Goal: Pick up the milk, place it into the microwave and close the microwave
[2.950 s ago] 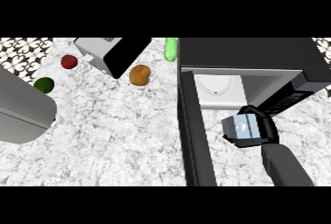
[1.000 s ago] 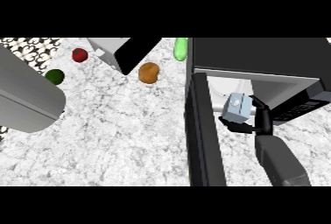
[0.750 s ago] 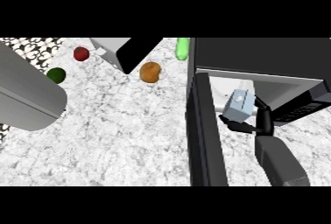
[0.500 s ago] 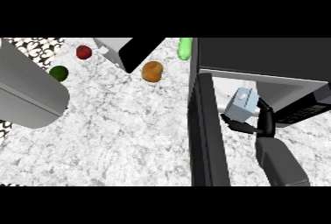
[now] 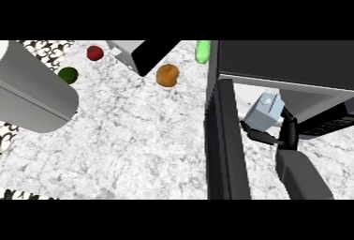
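Milk carton (image 5: 265, 110): pale blue-grey, tilted, held at the mouth of the microwave (image 5: 290, 63), just under its dark top edge and partly inside the light cavity.

Right hand (image 5: 282, 132): black, fingers and thumb curled round the carton's lower end; grey forearm rising from the lower edge of the view, right of the microwave door.

Microwave door (image 5: 224, 140): dark, swung open, seen nearly edge-on, running down from the microwave's left front corner.

Table (image 5: 131, 150): white-grey marbled top, spreading left of the microwave.

Green item (image 5: 202, 51): elongated, lying just left of the microwave's top corner.

Orange-brown item (image 5: 166, 75): rounded, further left of the microwave.

Grey-and-black box (image 5: 142, 51): left of the microwave, beyond the orange-brown item (kind cannot be told).

Red item (image 5: 95, 53) and dark green item (image 5: 68, 75): small, round, well apart from the microwave, far left.

Large grey cylinder (image 5: 31, 96): at the left edge, farthest from the microwave.
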Controlling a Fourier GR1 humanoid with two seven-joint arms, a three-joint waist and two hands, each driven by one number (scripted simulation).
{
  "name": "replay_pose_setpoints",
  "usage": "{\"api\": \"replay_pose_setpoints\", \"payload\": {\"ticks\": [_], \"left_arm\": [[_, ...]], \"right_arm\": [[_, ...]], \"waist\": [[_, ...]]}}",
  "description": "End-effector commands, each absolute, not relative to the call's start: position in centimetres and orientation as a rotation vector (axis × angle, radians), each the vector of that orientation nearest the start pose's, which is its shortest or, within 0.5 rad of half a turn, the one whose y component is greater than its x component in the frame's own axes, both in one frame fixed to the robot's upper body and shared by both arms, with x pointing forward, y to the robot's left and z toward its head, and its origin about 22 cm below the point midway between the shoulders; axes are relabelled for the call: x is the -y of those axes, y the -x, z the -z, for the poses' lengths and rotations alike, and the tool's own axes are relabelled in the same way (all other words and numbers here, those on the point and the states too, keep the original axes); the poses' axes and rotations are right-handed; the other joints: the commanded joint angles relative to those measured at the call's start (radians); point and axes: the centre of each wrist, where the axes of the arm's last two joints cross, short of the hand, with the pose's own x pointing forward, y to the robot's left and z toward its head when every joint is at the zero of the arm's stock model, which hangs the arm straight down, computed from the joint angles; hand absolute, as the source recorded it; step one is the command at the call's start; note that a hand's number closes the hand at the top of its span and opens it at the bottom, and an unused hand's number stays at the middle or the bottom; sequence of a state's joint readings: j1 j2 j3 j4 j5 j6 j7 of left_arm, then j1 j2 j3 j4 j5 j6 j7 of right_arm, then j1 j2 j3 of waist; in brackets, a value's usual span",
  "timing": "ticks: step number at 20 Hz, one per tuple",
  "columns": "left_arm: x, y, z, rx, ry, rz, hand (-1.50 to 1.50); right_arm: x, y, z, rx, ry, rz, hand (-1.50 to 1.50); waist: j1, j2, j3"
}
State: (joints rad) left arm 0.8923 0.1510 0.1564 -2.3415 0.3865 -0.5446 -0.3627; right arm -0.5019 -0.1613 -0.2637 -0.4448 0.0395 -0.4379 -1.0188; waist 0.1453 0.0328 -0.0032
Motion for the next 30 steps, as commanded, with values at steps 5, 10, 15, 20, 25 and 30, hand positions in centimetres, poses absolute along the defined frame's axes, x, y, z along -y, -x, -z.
{"api": "replay_pose_setpoints", "payload": {"ticks": [5,10,15,20,25,30], "left_arm": [[-31.1,-4.2,-9.2,1.920,0.202,0.135,-1.50],[-30.8,-4.7,-9.4,1.926,0.226,0.160,-1.50],[-31.2,-5.1,-9.3,1.906,0.219,0.173,-1.50],[-31.1,-5.6,-9.4,1.910,0.239,0.180,-1.50],[-31.1,-6.0,-9.5,1.892,0.240,0.202,-1.50],[-31.1,-6.2,-9.0,1.865,0.262,0.167,-1.50]], "right_arm": [[30.0,-37.9,2.8,1.927,0.706,-0.067,-1.50],[27.8,-37.5,3.9,1.947,0.574,-0.166,-1.50],[27.0,-37.8,3.7,1.914,0.661,-0.252,-1.50],[24.6,-38.3,3.6,1.904,0.670,-0.219,-1.50],[22.3,-39.6,1.9,1.935,0.642,-0.198,-1.50],[20.3,-43.8,-4.5,1.928,0.541,-0.264,-1.50]], "waist": [[0.062,0.034,0.008],[0.090,0.033,0.006],[0.102,0.029,0.000],[0.106,0.025,0.001],[0.095,0.018,0.003],[0.039,0.019,0.006]]}}
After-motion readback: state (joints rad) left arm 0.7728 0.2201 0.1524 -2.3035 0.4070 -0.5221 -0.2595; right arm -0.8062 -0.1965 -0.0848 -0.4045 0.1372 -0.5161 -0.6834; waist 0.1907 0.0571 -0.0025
